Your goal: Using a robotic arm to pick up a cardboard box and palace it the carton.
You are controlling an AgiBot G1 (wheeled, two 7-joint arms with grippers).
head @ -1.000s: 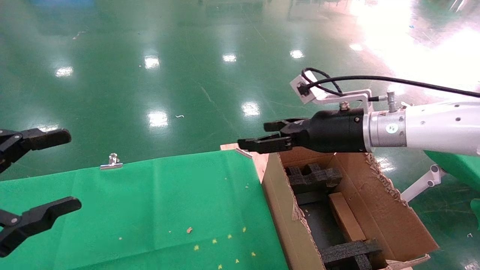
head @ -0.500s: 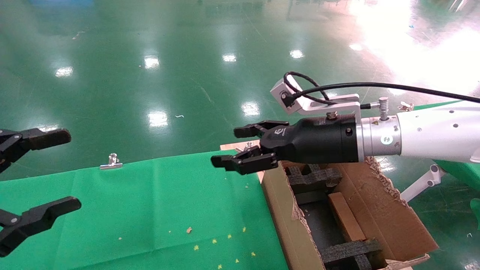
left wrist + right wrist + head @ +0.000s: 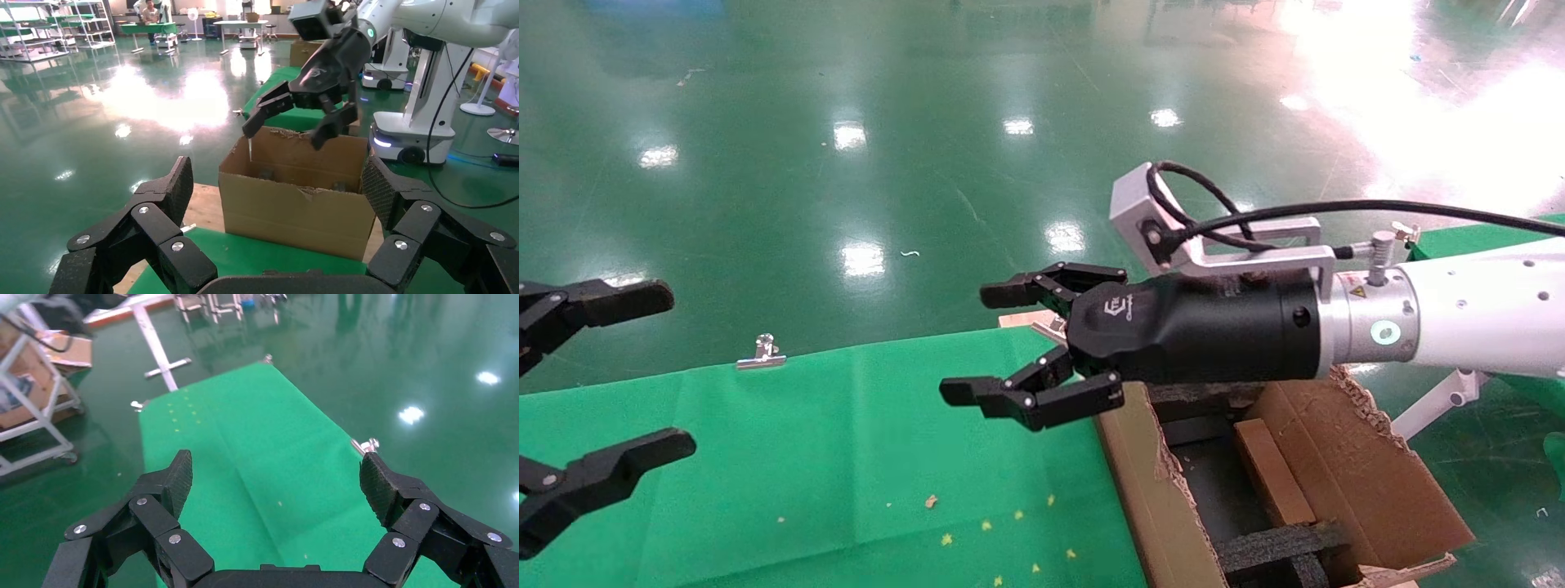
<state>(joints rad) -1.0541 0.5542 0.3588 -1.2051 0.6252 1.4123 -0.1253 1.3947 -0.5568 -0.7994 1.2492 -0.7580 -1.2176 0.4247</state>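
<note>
Down in the carton (image 3: 1369, 482), the box (image 3: 1272, 471) lies flat against the inner right wall, between two black foam blocks (image 3: 1279, 545), one near the carton's front end and one at the far end, partly hidden under the arm. The carton stands on the right end of the bench (image 3: 846, 457), its green cloth speckled with a few small yellow and brown scraps, and its torn, ragged flap edges show along the rim. Above the carton's far left corner and the bench edge hangs the right gripper (image 3: 1009, 347), its jaws spread wide and empty, pointing left over the cloth. Behind it runs the black wrist, a silver camera block (image 3: 1140, 212) with a looped black cable, a green ring light (image 3: 1383, 332), and the white arm (image 3: 1483, 318) reaching in from the right. From the left wrist view the same gripper (image 3: 295, 125) hovers over the carton (image 3: 294, 202), clear of it, fingers apart. The left gripper (image 3: 592, 384) sits at the left edge of the bench, well apart from the carton, jaws also released and holding nothing. A metal clip (image 3: 762, 353) pins the cloth at the far edge of the bench, and the glossy green floor (image 3: 846, 163) lies beyond.
</note>
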